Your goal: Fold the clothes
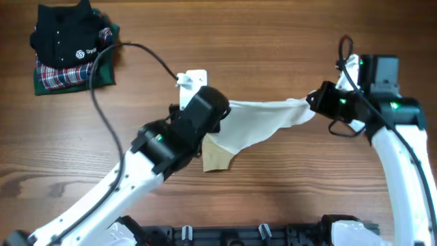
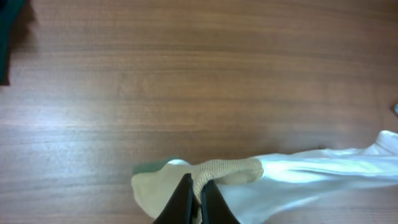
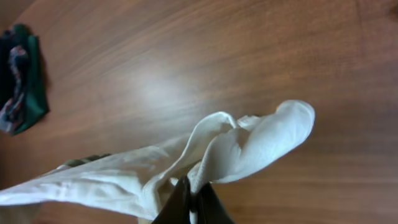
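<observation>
The white garment is held stretched between the left gripper and the right gripper, both clamped on its edges, over the table.

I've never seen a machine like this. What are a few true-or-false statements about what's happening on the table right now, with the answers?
1. The left gripper and right gripper each pinch the white garment. True.
2. A pile of folded clothes, a black shirt on top, sits on the table at the overhead view's upper left. True.
3. The garment lies flat and neatly folded. False: it is unfolded, stretched between the grippers.
4. The pile touches the garment. False: bare wood separates them.
</observation>
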Controlling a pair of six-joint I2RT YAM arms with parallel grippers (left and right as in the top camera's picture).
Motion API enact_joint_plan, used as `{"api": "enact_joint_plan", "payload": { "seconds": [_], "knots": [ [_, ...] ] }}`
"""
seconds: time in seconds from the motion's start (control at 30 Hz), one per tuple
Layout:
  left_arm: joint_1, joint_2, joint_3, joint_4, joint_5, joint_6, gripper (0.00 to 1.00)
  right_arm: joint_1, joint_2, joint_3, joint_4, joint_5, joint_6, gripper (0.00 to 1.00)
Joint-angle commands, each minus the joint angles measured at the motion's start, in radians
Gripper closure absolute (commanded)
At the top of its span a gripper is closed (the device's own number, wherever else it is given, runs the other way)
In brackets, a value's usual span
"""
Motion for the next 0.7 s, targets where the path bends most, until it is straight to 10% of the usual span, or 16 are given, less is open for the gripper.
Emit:
{"api": "enact_joint_plan", "payload": {
  "seconds": [0.0,0.57,0.6,0.63,0.67],
  "knots": [
    [0.041,0.077,0.019,0.082,-0.065,0.002,0.96,-0.007,0.120,0.016,0.074,0.013,0.005,0.96],
    [0.233,0.545,0.019,0.589,-0.065,0.006,0.94,0.040,0.586,0.016,0.700,0.059,0.035,0.96],
    [0.238,0.555,0.019,0.604,-0.065,0.006,0.81,0.040,0.603,0.016,0.726,0.071,0.040,0.95],
    [0.243,0.564,0.019,0.618,-0.065,0.006,0.47,0.040,0.616,0.016,0.747,0.082,0.040,0.81],
    [0.253,0.575,0.019,0.641,-0.065,0.006,0.14,0.040,0.628,0.016,0.776,0.089,0.034,0.42]
  ]
}}
